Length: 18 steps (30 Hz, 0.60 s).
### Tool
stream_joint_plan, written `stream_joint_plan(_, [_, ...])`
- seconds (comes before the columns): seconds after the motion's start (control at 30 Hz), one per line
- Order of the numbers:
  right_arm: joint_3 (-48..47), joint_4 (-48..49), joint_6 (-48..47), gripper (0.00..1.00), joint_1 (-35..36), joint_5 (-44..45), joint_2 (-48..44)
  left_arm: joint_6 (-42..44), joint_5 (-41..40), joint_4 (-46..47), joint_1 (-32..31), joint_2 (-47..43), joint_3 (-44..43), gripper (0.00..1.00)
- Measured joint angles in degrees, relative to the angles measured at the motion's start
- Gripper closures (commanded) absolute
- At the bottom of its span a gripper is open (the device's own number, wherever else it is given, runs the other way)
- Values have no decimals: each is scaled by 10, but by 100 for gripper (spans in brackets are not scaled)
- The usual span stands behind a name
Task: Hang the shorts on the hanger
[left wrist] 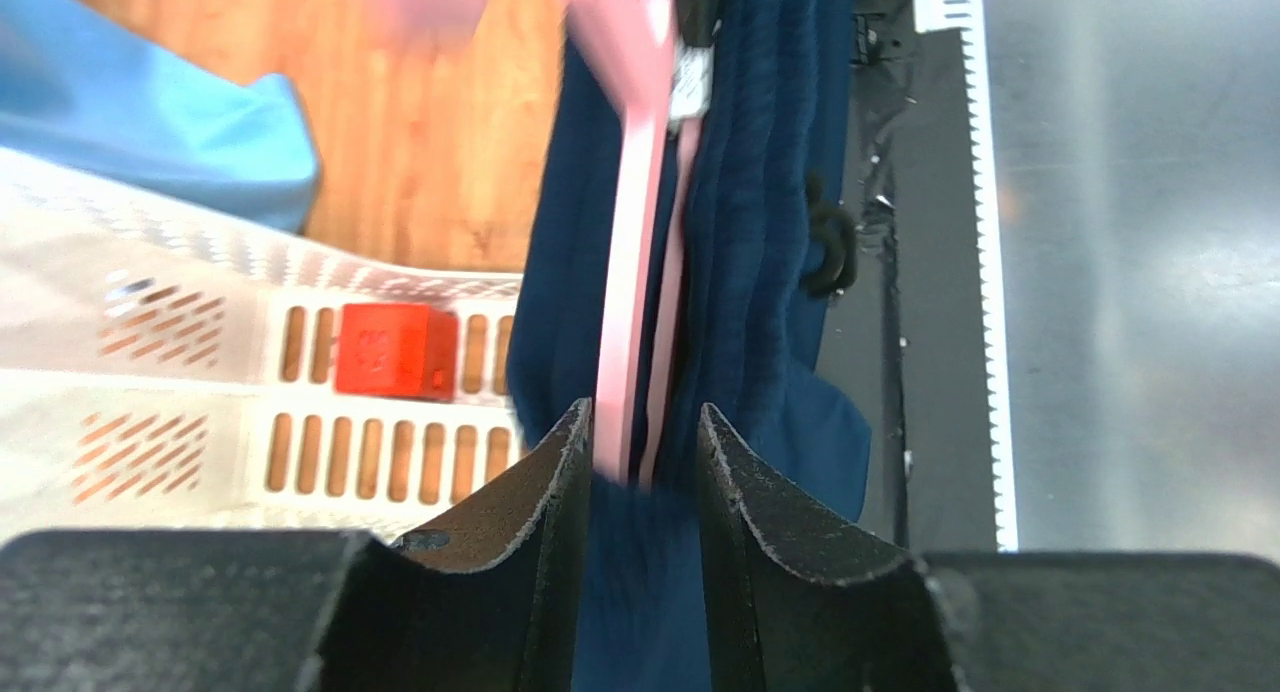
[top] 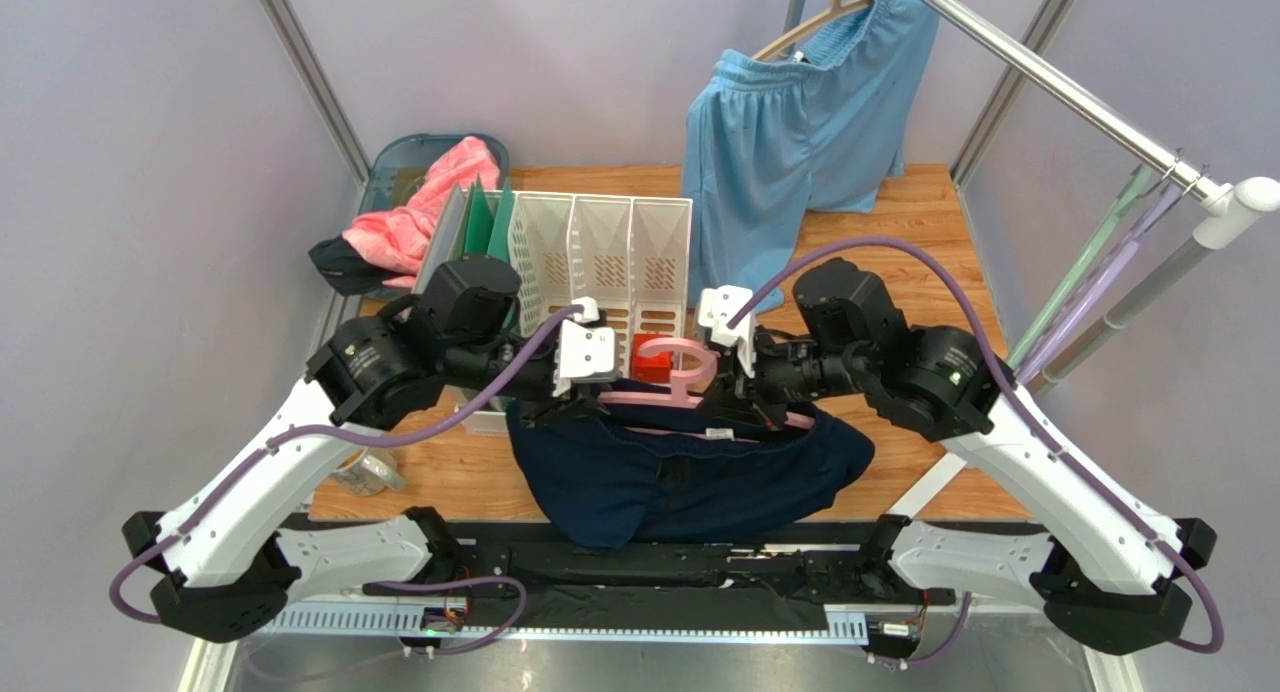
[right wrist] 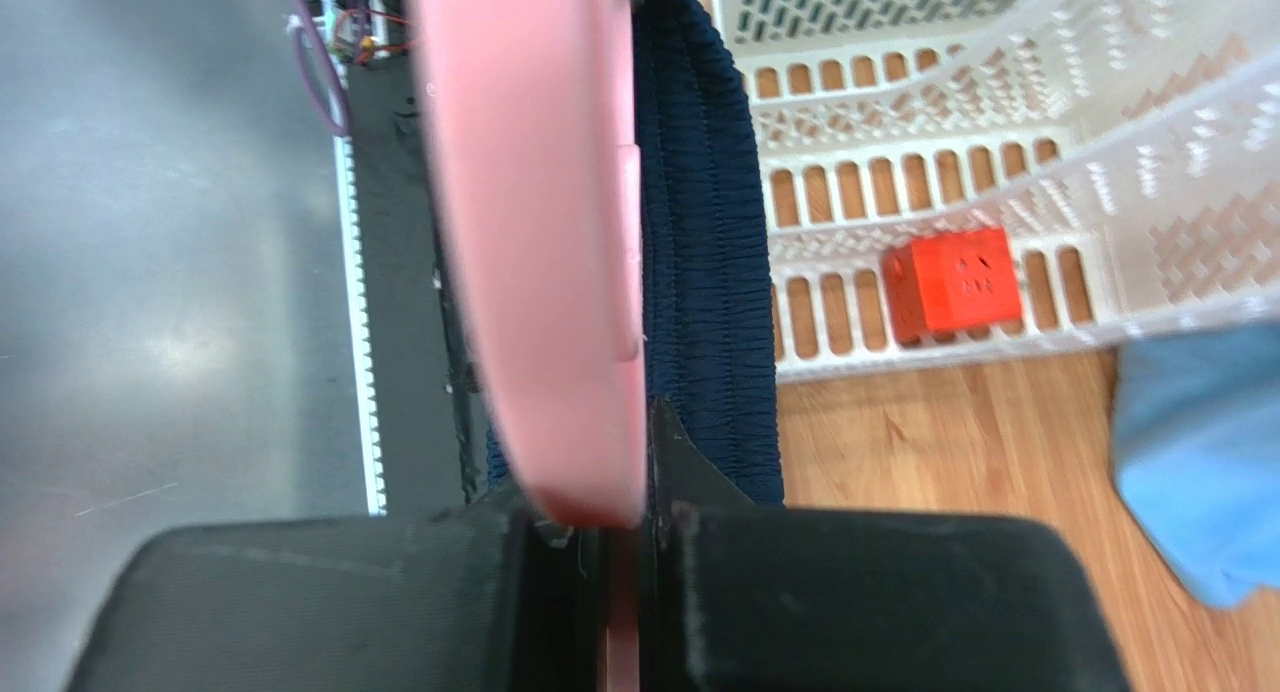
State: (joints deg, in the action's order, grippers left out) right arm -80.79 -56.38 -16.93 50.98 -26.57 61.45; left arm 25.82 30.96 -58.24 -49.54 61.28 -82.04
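Grips the hanger [top: 654, 398] just beside its hook in tightly closed right jaws. Holds the left jaws parted around one end of it, navy fabric between them too. Carries the shorts [top: 676, 482] draped over the hanger's bar, aloft between both arms above the near edge of the tabletop [top: 920, 272]

Bright, even light; close views soft.
The top view is crisp and its shadows are faint, with glare along the metal rail [top: 1037, 62] at 1 o'clock. In the right wrist view the pink hanger [right wrist: 526, 242] is out of focus at 12 o'clock. In the left wrist view a soft sheen lies on the grey surface [left wrist: 1142, 272] at 3 o'clock.
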Motion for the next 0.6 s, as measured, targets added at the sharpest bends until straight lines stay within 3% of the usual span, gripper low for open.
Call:
stream_joint_plan(0.27, [-9, -50, 0, 100, -4, 56, -63, 12, -25, -35, 34, -41, 6, 56])
stream_joint_plan(0.4, [-21, -66, 2, 100, -21, 61, -91, 12, -48, -28, 83, -74, 20, 41])
stream_joint_plan(0.6, [-28, -78, -9, 100, -28, 59, -122, 2, -53, -10, 125, -115, 75, 30])
